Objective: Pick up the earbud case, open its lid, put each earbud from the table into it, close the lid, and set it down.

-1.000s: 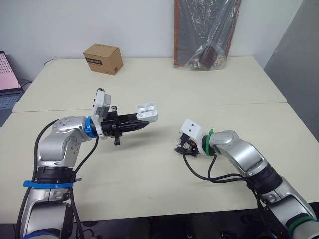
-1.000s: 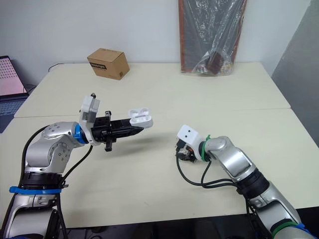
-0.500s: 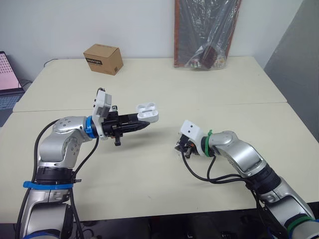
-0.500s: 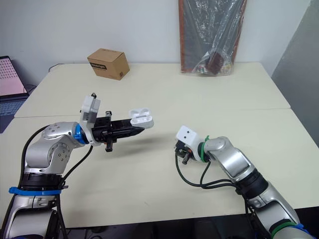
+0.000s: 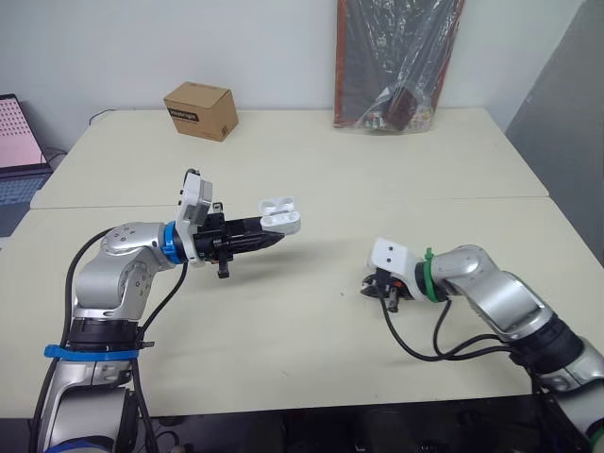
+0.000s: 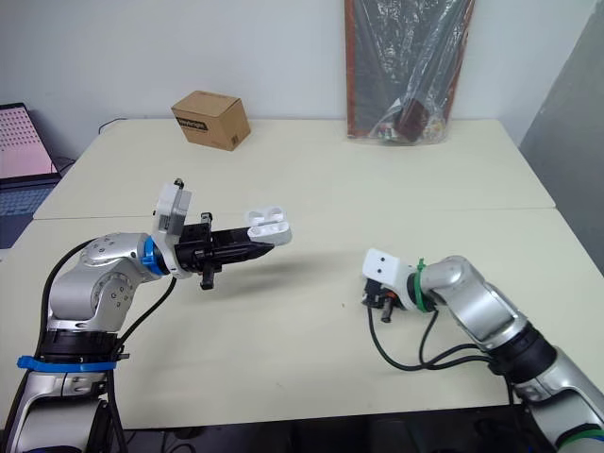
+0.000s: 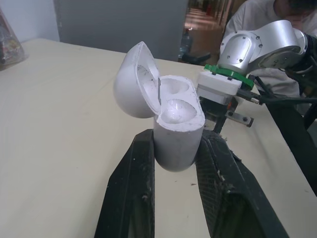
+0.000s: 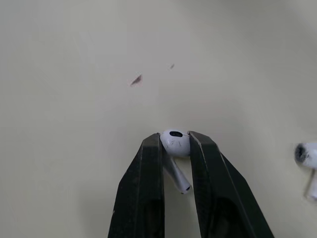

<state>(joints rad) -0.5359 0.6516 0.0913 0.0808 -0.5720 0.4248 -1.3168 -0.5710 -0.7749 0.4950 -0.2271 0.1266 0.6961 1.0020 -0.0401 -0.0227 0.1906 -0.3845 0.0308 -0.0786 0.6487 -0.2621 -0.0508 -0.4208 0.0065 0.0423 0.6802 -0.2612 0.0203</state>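
Observation:
My left gripper is shut on the white earbud case and holds it up above the table's left half. The case's lid is open and both cups look empty in the left wrist view. At the table's right half my right gripper reaches down to the tabletop. In the right wrist view its fingers are shut on a white earbud, whose stem points back between them. A second white earbud lies on the table close beside.
A cardboard box stands at the back left. A black bag in clear plastic leans on the wall at the back. A laptop sits at the far left edge. A person sits beyond the table.
My right gripper has slid to the right along the tabletop. The left gripper keeps the open case where it was. The camera has shifted slightly.

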